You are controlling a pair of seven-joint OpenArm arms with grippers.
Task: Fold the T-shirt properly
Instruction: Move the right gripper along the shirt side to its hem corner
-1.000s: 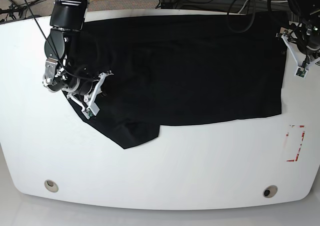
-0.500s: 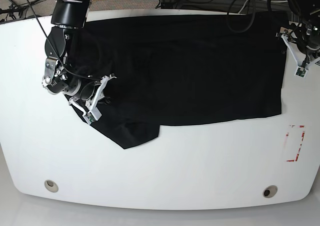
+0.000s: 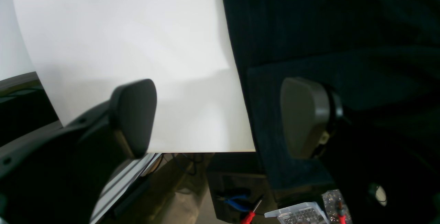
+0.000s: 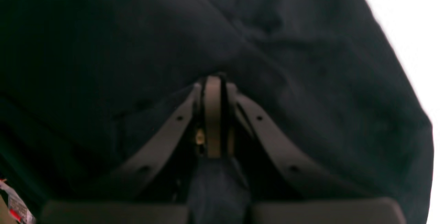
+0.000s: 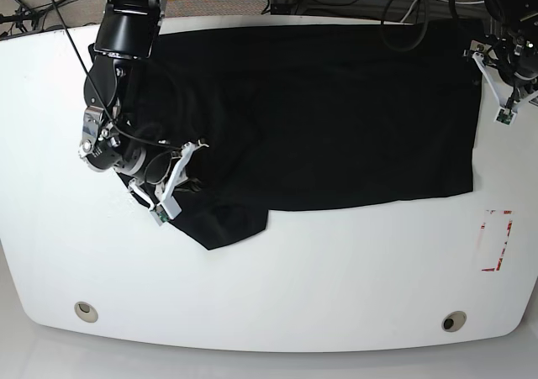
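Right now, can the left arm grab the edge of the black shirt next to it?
Probably yes. The left gripper is open, its fingers astride the T-shirt edge at the table corner, with nothing in between.

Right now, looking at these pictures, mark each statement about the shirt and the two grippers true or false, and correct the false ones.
1. The right gripper is shut on the T-shirt. True.
2. The left gripper is clamped on the shirt's edge. False: it is open, holding nothing.
3. The shirt has a white print. False: it is plain black.
4. A red mark lies on the table apart from the shirt. True.
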